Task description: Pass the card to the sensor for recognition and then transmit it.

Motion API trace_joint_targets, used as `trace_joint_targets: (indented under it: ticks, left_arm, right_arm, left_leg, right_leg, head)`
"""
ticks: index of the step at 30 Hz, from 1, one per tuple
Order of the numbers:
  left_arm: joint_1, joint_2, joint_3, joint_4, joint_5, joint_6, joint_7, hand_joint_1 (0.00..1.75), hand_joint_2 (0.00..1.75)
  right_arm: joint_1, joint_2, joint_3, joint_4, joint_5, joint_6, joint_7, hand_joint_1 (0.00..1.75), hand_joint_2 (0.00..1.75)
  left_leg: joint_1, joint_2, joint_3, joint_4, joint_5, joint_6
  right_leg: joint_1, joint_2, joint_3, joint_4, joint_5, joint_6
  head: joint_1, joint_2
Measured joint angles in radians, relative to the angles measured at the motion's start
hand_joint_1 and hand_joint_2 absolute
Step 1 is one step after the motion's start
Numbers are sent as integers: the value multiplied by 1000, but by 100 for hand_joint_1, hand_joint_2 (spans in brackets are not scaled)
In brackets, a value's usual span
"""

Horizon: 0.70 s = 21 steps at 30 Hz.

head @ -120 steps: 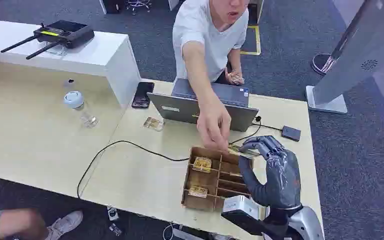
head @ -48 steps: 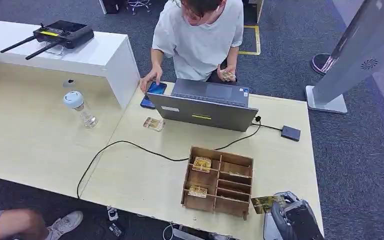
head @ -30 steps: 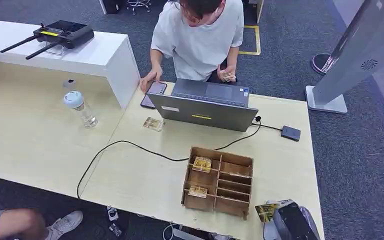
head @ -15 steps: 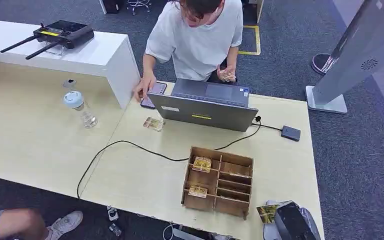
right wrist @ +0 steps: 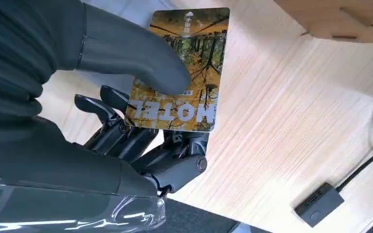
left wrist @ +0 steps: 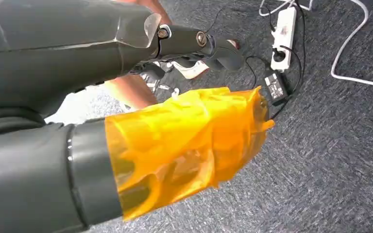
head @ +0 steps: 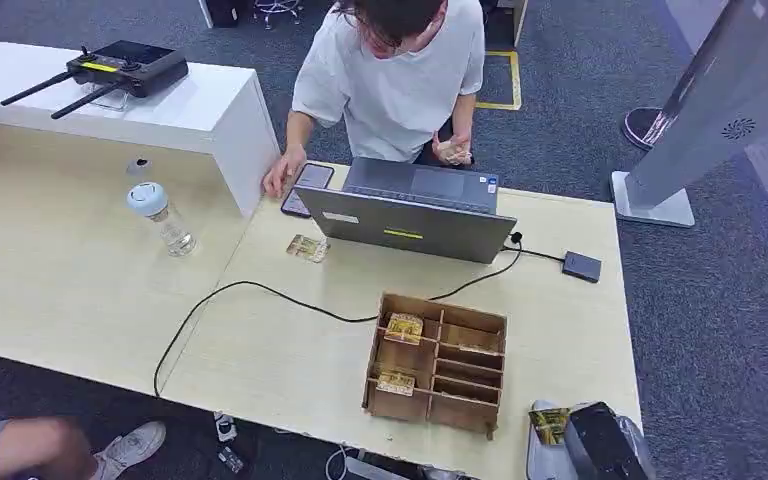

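**Yellow card pinched, ready for the sensor**

My right hand (right wrist: 126, 111) pinches 1 card (right wrist: 184, 73) between thumb and fingers, flat side out, low by the table (head: 290, 350) edge. That should let the sensor (head: 582, 266) read it. My left hand (left wrist: 194, 43) hangs curled, holding nothing.

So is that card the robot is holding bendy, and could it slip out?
The card probably stays stiff: it juts flat past the right hand without drooping. It looks thin and likely light. Its glossy printed face may be slippery, and the thumb and fingers pinch just one end, so a knock could perhaps twist it loose.
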Motion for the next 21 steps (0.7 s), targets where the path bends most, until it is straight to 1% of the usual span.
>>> trace_joint_targets:
  ticks: [4, 13, 21]
  left_arm:
    - [0, 0, 0, 0, 2, 0, 1, 0, 0]
    - [0, 0, 0, 0, 1, 0, 6, 0, 0]
    - [0, 0, 0, 0, -2, 0, 9, 0, 0]
  right_arm:
    - [2, 0, -13, 2, 7, -1, 3, 175, 175]
    - [7, 1, -49, 11, 111, 29, 56, 175, 175]
    - [8, 13, -64, 23, 180, 44, 87, 175, 175]
  left_leg:
    - [0, 0, 0, 0, 0, 0]
    - [0, 0, 0, 0, 0, 0]
    - [0, 0, 0, 0, 0, 0]
  right_leg:
    - [0, 0, 0, 0, 0, 0]
    - [0, 0, 0, 0, 0, 0]
    - [0, 0, 0, 0, 0, 0]
  head:
    - [0, 0]
    - [0, 0]
    - [0, 0]
